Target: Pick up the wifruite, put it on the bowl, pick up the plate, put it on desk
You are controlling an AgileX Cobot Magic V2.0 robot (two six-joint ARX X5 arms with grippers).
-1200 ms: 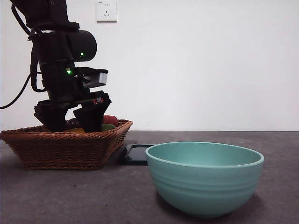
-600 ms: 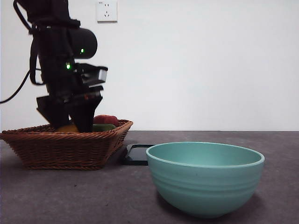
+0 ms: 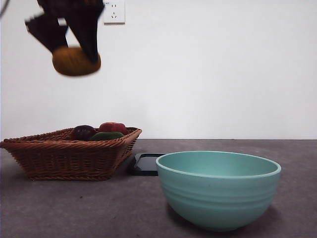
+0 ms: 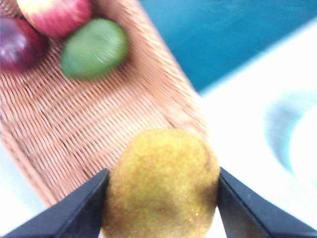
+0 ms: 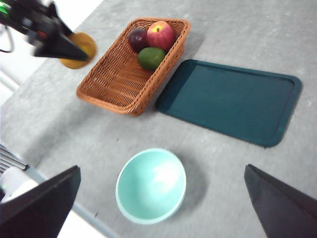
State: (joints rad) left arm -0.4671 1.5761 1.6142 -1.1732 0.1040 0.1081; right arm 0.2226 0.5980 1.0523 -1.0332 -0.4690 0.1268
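My left gripper [image 3: 69, 47] is shut on the wifruite [image 3: 76, 61], a rough orange-brown fruit, and holds it high above the wicker basket [image 3: 69, 156]. Between the jaws in the left wrist view, the wifruite [image 4: 161, 186] hangs over the basket's edge [image 4: 89, 129]. The mint-teal bowl [image 3: 218, 188] stands empty on the desk [image 3: 99, 213] at the front right. A dark teal flat plate [image 5: 233, 101] lies behind the bowl [image 5: 151, 185], beside the basket. My right gripper [image 5: 163, 208] is open, high above the table, with nothing between its jaws.
The basket [image 5: 133, 64] holds a red apple [image 5: 160, 35], a dark purple fruit [image 5: 138, 38] and a green fruit [image 5: 151, 58]. A white wall with a socket [image 3: 113, 11] rises behind the desk.
The left gripper closed on the wifruite in the basket and lifted it straight up, high above the basket. The bowl and plate stayed still.
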